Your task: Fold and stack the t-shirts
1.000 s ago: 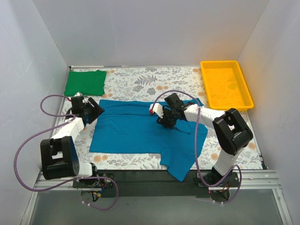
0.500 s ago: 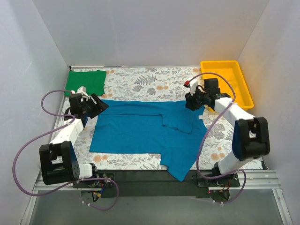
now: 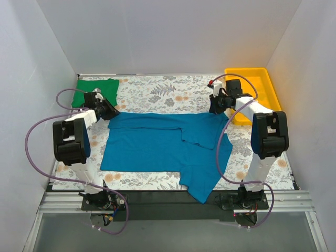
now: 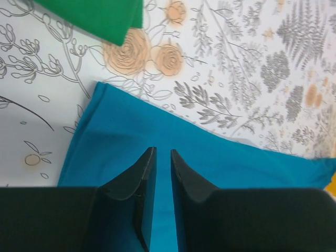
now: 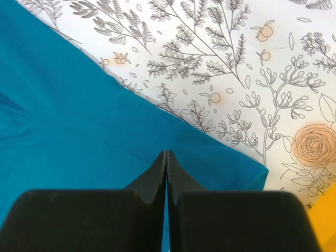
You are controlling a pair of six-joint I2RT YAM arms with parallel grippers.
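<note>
My left gripper (image 4: 162, 150), upper left, sits a slit open above the teal t-shirt (image 3: 147, 144); right gripper (image 5: 166, 153) closed, grip unclear.

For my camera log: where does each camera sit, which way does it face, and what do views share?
Top external: above and behind the bases, looking down at the table; both arms show.
Left wrist: on the left arm, looking down past the left gripper at a corner of the blue shirt.
Right wrist: on the right arm, looking down past the right gripper at another corner.
Shared: all show the blue shirt; top and left wrist, the green shirt.
</note>
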